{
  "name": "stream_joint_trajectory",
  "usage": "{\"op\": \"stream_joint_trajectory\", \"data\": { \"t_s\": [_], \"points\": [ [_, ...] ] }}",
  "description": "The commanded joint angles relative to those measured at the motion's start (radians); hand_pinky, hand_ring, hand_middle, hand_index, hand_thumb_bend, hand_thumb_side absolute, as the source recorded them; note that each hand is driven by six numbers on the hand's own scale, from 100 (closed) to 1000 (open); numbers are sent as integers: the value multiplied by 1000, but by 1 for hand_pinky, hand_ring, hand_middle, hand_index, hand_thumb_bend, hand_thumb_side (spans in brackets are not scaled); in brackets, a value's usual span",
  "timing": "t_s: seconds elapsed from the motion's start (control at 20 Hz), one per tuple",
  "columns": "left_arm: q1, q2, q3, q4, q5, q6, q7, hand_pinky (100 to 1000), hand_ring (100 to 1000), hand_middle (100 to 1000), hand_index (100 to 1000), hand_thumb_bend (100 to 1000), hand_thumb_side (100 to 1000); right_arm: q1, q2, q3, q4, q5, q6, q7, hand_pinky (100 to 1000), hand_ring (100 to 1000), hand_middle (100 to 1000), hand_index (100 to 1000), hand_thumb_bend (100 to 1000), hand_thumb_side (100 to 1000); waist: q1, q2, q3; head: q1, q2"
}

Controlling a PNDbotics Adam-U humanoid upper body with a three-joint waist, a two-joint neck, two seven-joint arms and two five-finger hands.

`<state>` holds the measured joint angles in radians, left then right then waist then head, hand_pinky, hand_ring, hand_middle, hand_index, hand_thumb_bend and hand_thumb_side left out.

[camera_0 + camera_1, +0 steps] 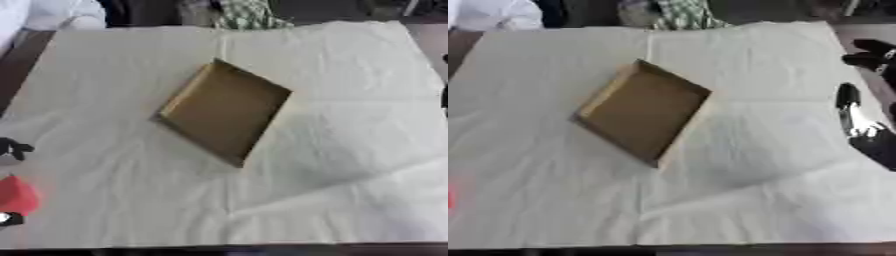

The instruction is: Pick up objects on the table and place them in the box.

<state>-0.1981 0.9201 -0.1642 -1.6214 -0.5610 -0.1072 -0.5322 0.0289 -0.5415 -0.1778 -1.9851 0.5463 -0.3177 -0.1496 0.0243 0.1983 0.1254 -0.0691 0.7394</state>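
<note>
A shallow brown box (224, 110) sits askew near the middle of the counter (350, 150), which is draped in a creased white cloth (754, 200), and from here the box looks empty. At the left edge, the left robot hand (10, 150) shows only as a few dark fingers above and below a red thing (16, 196); that red thing sits between them, but I cannot tell whether the fingers are curled round it or merely beside it. The right robot hand (859, 122) comes in at the right edge, well apart from the box, its fingers looking straight and holding nothing. My guess is the red thing is what has to go into the box next, and it lies well apart from it. The worry is that the left robot hand is half out of view, so a carry could start with a poor hold and drop the red thing short of the box. The cloth is another risk: a hand dragging across its folds could tug it and shift the box, or catch the box's low wall and shove it aside instead of clearing the rim
</note>
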Motion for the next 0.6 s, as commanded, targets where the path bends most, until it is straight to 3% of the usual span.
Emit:
{"op": "stream_joint_trajectory", "data": {
  "t_s": [0.05,0.35,0.6],
  "points": [
    [-12,20,6,-4,1,6,-1,811,1000,780,965,706,375,-8,-13,-4,-15,-9,-1,4,895,826,870,825,100,900,3,-10,2,2,-9],
    [3,24,19,-8,-23,30,-4,824,988,775,964,750,392,-8,-12,-5,-15,-11,-3,5,895,826,869,826,100,899,2,-11,6,0,-11],
    [38,29,49,-40,-72,71,19,828,907,741,932,769,420,-5,-12,-6,-15,-10,-2,5,895,826,869,825,100,899,5,-13,14,1,-9]
  ]
}}
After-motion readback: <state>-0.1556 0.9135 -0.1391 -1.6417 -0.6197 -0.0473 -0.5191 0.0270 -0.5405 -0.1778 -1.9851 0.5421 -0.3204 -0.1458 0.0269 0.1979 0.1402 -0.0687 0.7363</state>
